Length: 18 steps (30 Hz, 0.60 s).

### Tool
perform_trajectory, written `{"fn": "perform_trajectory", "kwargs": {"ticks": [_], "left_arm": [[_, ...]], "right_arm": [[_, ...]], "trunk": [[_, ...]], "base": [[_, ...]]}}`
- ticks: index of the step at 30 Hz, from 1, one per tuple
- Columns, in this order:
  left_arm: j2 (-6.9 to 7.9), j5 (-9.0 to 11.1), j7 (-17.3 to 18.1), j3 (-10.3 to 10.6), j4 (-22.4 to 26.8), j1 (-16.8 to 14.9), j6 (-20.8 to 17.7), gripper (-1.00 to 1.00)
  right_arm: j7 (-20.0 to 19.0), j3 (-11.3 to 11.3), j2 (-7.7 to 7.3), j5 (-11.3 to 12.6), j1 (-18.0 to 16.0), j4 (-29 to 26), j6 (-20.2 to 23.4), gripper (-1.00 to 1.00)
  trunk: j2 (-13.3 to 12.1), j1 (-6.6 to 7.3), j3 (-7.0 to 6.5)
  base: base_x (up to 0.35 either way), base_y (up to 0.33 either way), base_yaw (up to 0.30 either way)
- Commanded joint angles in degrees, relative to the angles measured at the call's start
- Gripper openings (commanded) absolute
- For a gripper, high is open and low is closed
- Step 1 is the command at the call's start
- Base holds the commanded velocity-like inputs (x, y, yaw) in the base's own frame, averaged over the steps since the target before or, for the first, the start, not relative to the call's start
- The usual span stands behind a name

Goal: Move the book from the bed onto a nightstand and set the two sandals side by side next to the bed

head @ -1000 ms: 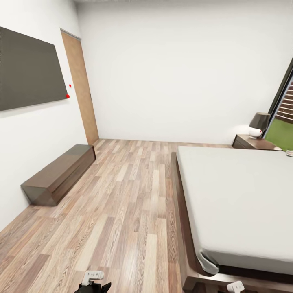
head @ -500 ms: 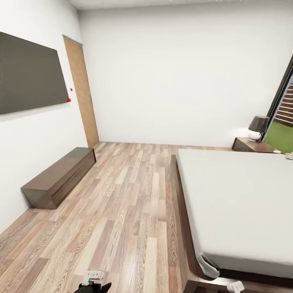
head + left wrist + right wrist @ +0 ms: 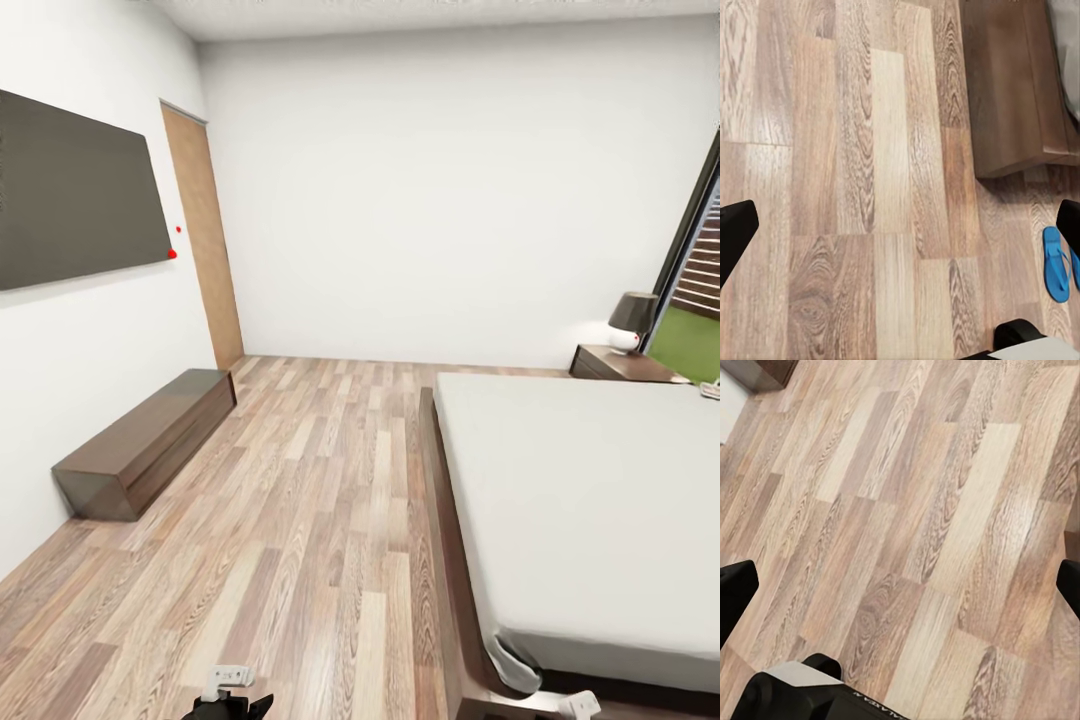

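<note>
Our left gripper hangs over the wood floor with its fingers wide apart, holding nothing. Our right gripper is wide apart and empty too. One blue sandal lies on the floor near the bed corner. The bed is beside us on the right. Far off stands the nightstand with a lamp. Our view has tipped up a little, so we are still looking around. We cannot see the book yet.

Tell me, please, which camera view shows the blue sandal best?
The left wrist view: a blue sandal lies flat on the wood-plank floor, past the corner of the bed frame. The head view shows the bed and floor; the right wrist view shows floor planks.
</note>
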<state>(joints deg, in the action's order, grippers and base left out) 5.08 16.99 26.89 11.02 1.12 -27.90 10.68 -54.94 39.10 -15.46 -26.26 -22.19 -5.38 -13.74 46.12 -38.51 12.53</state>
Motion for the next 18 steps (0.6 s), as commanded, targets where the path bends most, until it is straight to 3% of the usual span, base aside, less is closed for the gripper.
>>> {"fn": "perform_trajectory", "kwargs": {"ticks": [1,8,18], "left_arm": [[0.01,0.5,0.18,0.5,-0.07,-0.05,0.22,1.0],[-0.01,0.5,0.13,0.5,-0.07,-0.05,0.21,1.0],[0.02,0.5,0.18,0.5,-0.07,-0.05,0.13,1.0]], "right_arm": [[-0.11,0.45,0.0,-0.6,-0.05,0.01,-0.32,1.0],[-0.03,0.45,0.01,-0.63,-0.05,0.01,-0.32,1.0],[-0.06,0.4,0.06,-0.64,-0.05,0.01,-0.32,1.0]], "trunk": [[0.06,-0.01,-0.01],[0.06,-0.01,-0.19],[0.06,-0.01,-0.2]], "base": [[0.0,0.0,0.0],[0.024,0.016,0.0],[0.204,0.178,0.0]]}}
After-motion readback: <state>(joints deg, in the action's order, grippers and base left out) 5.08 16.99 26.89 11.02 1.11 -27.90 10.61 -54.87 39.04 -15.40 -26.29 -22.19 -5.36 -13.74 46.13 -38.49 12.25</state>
